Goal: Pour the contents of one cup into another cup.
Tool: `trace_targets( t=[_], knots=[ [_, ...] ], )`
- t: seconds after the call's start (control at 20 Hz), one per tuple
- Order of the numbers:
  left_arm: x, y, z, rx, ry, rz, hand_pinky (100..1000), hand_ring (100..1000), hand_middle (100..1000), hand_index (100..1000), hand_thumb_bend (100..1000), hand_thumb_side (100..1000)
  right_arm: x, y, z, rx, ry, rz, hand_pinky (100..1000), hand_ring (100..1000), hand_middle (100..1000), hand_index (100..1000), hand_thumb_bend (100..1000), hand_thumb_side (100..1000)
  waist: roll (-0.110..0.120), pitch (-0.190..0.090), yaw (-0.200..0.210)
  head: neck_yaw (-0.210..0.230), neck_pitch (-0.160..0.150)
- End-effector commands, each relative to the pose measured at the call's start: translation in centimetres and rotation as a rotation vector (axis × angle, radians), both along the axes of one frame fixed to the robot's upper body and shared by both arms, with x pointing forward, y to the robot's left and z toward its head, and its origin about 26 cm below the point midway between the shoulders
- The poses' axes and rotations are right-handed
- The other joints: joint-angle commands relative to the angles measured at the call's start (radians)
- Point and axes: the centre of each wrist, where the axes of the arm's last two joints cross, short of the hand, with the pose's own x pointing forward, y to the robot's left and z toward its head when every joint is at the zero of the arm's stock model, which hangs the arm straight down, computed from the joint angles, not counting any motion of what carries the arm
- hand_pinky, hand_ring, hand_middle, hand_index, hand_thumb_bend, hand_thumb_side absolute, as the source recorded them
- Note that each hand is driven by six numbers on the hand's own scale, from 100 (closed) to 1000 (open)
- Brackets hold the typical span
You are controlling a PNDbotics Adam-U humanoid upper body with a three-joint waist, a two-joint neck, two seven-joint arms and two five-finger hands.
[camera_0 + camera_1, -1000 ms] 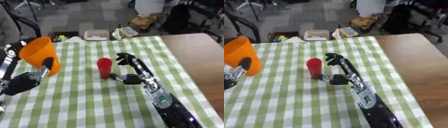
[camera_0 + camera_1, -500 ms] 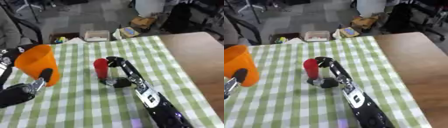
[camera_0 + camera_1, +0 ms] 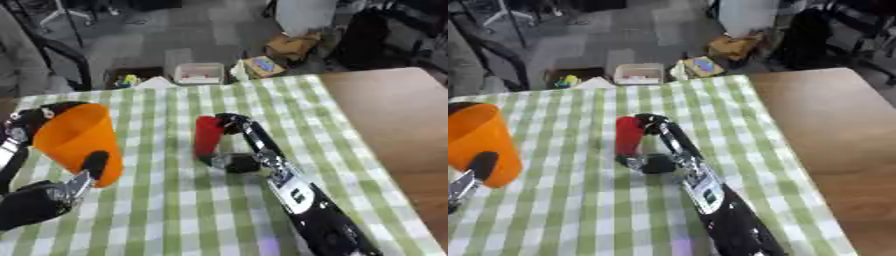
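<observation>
Right hand (image 3: 234, 145) newly around red cup (image 3: 207, 134)

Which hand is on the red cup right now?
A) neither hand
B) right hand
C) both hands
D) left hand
B: the right hand has its fingers and thumb wrapped around the red cup standing on the green checked tablecloth, while the left hand holds the orange cup off to the left.

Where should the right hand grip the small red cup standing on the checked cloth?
Mid-wall of the small red cup, from its right side. It stands upright, narrow and tall, so a thumb-and-finger wrap around the wall suits it. The right hand is already there, thumb low, fingers high. The left hand holds the orange plastic cup.
</observation>
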Motion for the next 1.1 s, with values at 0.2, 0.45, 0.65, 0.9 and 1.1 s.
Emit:
trace_targets(
  t=[0.2,0.45,0.65,0.9,1.1],
  knots=[
    [-0.3,0.1,0.6,0.008,-0.02,-0.003,463,367,402,836,100,408,1.0,-0.9,2.8,0.006,-0.067,-0.035,756,692,707,877,616,338,-0.003,-0.018,0.0,0.002,-0.013],
    [-0.2,0.0,0.7,0.005,-0.02,-0.005,463,366,402,837,100,415,1.5,-0.7,3.8,-0.007,-0.082,-0.037,757,693,709,878,618,344,-0.007,-0.02,0.005,0.001,-0.016],
    [-0.2,-0.1,0.7,0.0,-0.015,-0.014,463,366,402,838,100,411,1.5,-0.2,3.0,-0.047,-0.049,-0.008,758,695,709,879,622,351,-0.005,-0.022,0.013,-0.002,-0.017],
    [-0.3,-0.2,0.6,-0.002,-0.007,-0.019,464,366,402,838,100,412,1.4,0.5,1.8,-0.062,-0.013,0.024,758,695,708,878,624,357,-0.004,-0.023,0.02,-0.004,-0.014],
    [-0.3,-0.3,0.5,-0.001,-0.001,-0.022,464,366,402,839,100,410,1.3,1.1,1.2,-0.07,0.005,0.041,758,694,707,879,623,360,-0.004,-0.023,0.024,-0.007,-0.013]
  ],
)
